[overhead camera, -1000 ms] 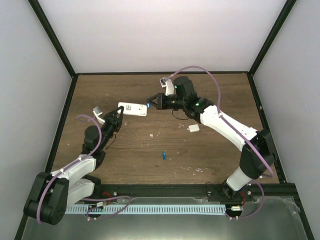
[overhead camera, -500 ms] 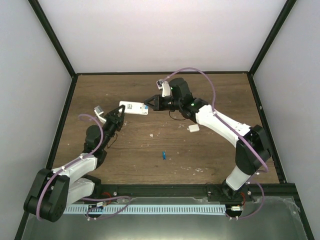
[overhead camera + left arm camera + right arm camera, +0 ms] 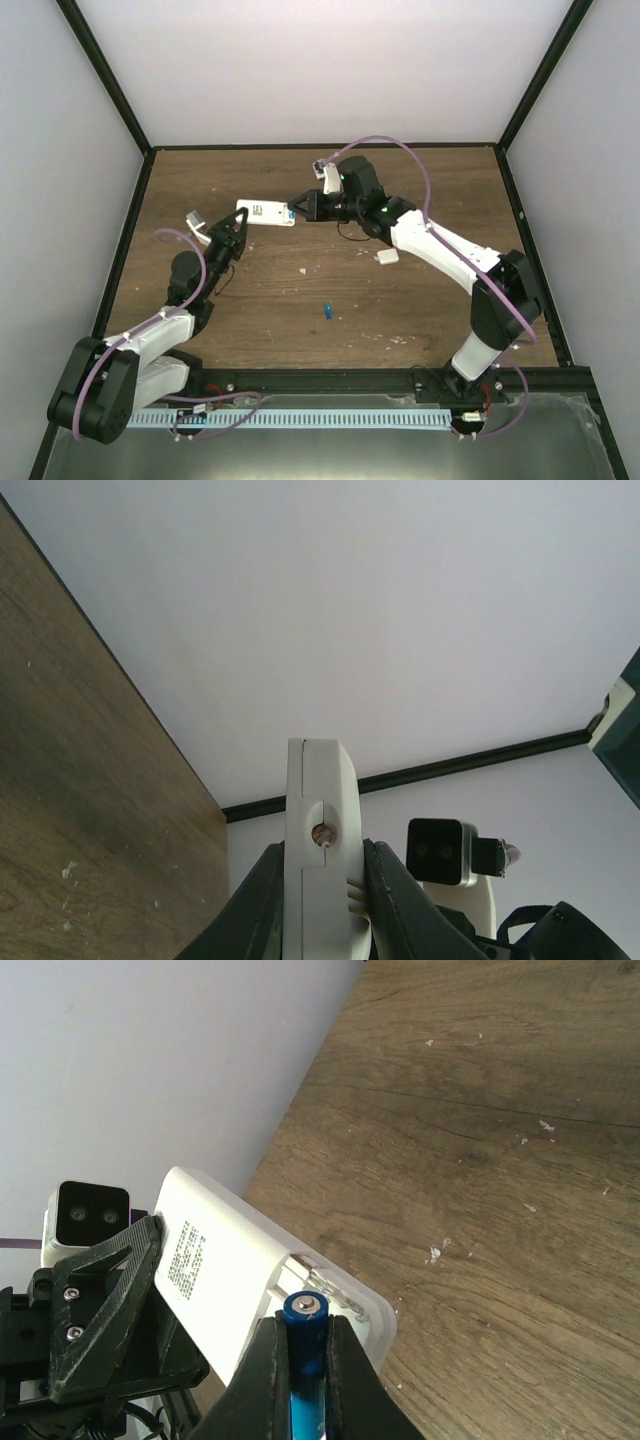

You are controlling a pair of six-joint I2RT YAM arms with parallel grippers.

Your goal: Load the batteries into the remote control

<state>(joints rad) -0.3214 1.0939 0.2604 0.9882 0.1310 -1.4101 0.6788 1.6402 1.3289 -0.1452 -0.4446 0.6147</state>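
Observation:
The white remote control (image 3: 266, 214) is held above the table with my left gripper (image 3: 238, 228) shut on its left end. In the left wrist view the remote (image 3: 320, 820) stands edge-on between the dark fingers (image 3: 265, 900). My right gripper (image 3: 297, 208) is shut on a blue battery (image 3: 305, 1322), whose tip sits at the remote's (image 3: 225, 1255) open battery compartment (image 3: 325, 1288). I cannot tell whether it touches. A second blue battery (image 3: 327, 311) lies on the table in front of the arms.
A small white piece (image 3: 387, 257) lies on the wooden table (image 3: 430, 190) under the right arm. White crumbs dot the wood. Black frame rails border the table, with white walls behind.
My right gripper has moved slightly left with the battery, up to the remote's right end. The left gripper has kept the remote almost still.

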